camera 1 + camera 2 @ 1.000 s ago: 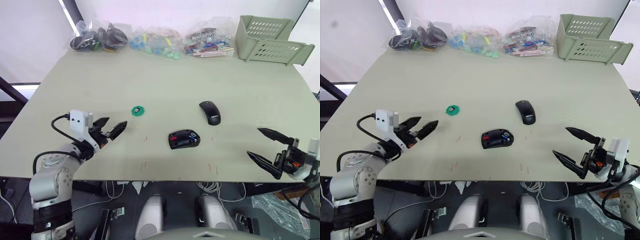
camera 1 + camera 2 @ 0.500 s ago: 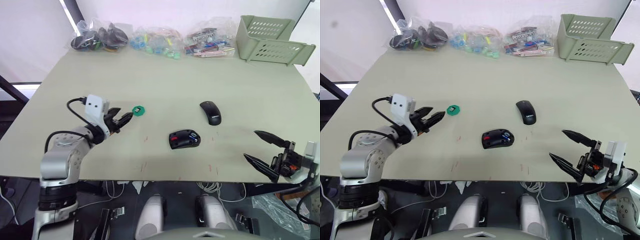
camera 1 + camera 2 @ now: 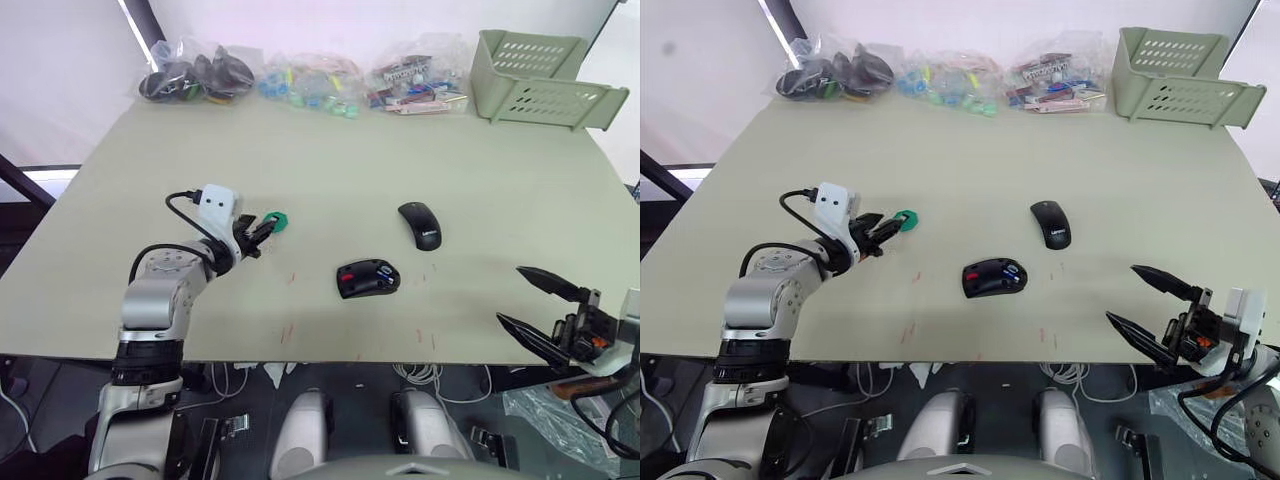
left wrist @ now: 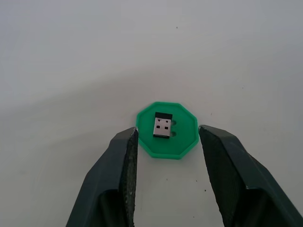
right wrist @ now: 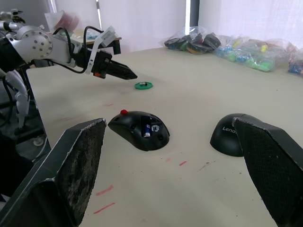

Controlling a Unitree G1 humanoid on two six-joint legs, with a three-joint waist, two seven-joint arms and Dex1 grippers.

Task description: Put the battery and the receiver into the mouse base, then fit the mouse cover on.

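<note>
My left jaws (image 4: 165, 142) stand apart, one finger on each side of the green disc (image 4: 166, 129) without touching it. The receiver (image 4: 163, 126) lies flat in the middle of that disc, on the bench (image 3: 330, 160). My right jaws (image 3: 540, 305) are spread wide and hold nothing, hanging above the bench's right side. The mouse base (image 3: 368, 277) sits mid-bench, its top open, with the blue battery (image 5: 147, 129) already lying in its bay among the red parts. The mouse cover (image 3: 420, 224) rests just beyond it, apart from it. At the far edge lie bags of parts (image 3: 310, 80) and a pale green basket (image 3: 540, 80), standing upright.
</note>
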